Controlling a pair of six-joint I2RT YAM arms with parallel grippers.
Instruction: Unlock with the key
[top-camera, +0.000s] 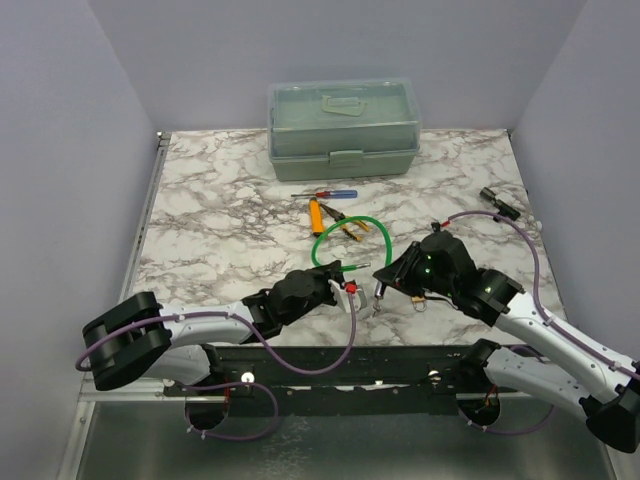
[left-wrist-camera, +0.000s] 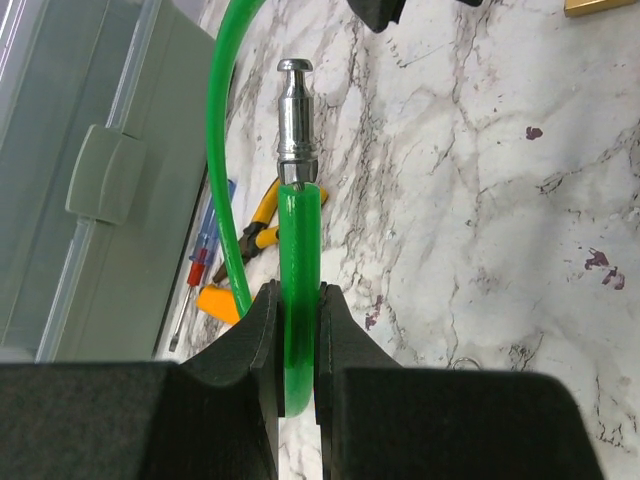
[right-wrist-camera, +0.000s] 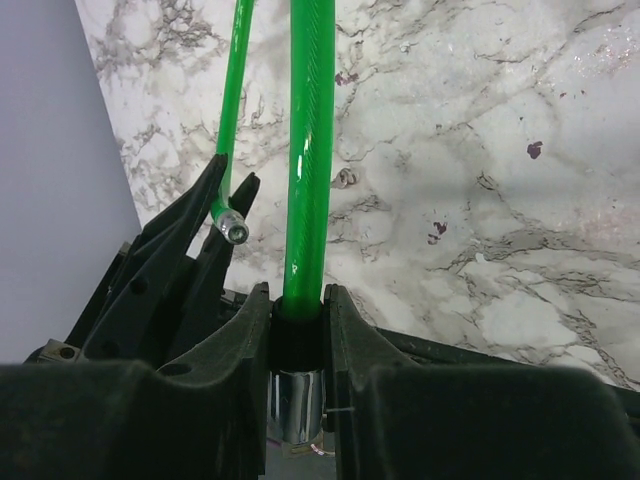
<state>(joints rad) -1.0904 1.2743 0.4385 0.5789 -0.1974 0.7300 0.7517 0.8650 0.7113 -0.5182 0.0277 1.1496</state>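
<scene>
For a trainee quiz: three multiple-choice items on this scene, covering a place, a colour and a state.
1. Where is the pale green plastic toolbox? A at the marble table's far edge; B between the arms; C on the floor.
2. What colour is the plastic-coated cable loop? A red; B green; C black.
3. The left pincer is: A open; B shut on the cable loop; C gripping a screwdriver.
Answers: A, it sits at the rear rim; B, its coating is bright green; B, it clamps the loop just behind the silver metal pin.
</scene>
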